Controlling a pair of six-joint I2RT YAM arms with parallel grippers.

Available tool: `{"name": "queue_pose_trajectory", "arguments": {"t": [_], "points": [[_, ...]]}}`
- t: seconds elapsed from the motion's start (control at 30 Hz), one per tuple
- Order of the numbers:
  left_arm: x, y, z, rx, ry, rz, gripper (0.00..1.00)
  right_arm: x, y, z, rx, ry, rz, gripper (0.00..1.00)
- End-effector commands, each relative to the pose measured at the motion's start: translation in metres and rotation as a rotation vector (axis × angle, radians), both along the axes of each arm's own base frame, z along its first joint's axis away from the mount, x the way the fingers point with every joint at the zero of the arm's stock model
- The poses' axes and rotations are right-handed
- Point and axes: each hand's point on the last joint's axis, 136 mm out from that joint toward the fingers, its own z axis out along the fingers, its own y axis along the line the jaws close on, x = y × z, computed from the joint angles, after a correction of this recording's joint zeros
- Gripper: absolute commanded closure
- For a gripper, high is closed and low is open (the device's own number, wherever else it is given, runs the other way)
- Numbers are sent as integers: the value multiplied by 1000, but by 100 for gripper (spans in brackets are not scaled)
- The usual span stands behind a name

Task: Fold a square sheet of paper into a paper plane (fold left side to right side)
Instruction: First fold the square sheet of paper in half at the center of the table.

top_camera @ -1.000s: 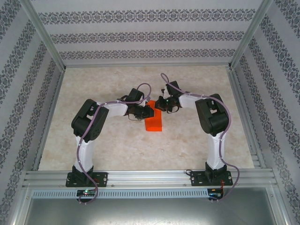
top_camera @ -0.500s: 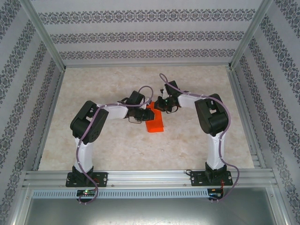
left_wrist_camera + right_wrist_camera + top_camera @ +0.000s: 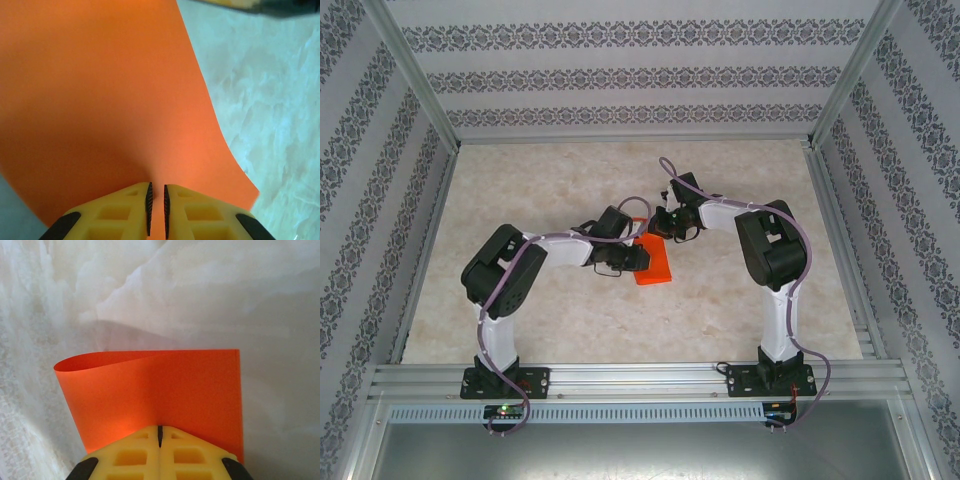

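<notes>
The square sheet of paper lies near the middle of the bench, between the two arms, and shows from above as a narrow orange strip. It is thin and very light. It will bend at a touch, slide easily on the smooth marbled surface and keep any crease pressed into it, so a stray pinch would likely mark it for good. One side already curls up off the bench in a soft roll, not a sharp fold.

The left gripper sits at the sheet's left side. Its jaws are drawn nearly together and the orange runs up into the slim slit between them, but they rest on the paper and do not pinch its edge. The right gripper is at the far end of the sheet with its jaws fully together. The paper reaches right up to its fingertips, but I cannot tell whether it nips the edge or just presses down on it.

A good hold is at the very edge, near a corner, with the opposite side pinned so the sheet cannot skate while the left side is carried over to the right
</notes>
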Motion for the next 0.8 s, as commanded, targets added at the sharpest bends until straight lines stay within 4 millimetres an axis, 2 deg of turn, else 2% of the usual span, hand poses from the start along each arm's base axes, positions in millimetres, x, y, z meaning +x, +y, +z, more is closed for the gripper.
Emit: {"name": "queue_pose_trajectory", "arguments": {"t": [0.0,0.33,0.47,0.63,0.77], "points": [[-53,11,-24,82,155,-48,81,-7,-22,-28,-125,47,-33,100],[-78,14,-18,56,176,-53,81,-7,-21,-25,-118,43,-28,100],[-85,15,-9,40,167,-59,81,-6,-20,-25,-114,40,-26,100],[-83,12,18,-18,125,-56,81,-6,-19,-24,-108,35,-28,100],[-60,11,54,-72,53,-22,81,-6,-16,-21,-93,25,-23,100]]}}
